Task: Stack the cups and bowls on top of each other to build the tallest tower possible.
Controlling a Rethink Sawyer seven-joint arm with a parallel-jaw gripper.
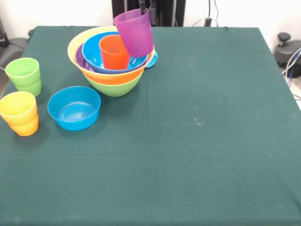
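Observation:
The tower stands at the table's far left. Its base is a lime green bowl [114, 87], with orange [110, 76], purple [80, 59], yellow [76, 43] and big blue [92, 55] bowls nested in it. An orange cup [114, 52] stands upright in the blue bowl. My gripper [147, 9] comes down from the top edge. It is shut on the rim of a purple cup [135, 33] and holds it tilted just above the tower's right side. A smaller blue bowl [74, 108], a green cup [24, 75] and a yellow cup [18, 107] stand at the left.
A light blue piece [153, 59] shows behind the tower's right rim. The dark green table [202, 141] stretches right and near. Cables and a black object [288, 47] lie beyond the right edge.

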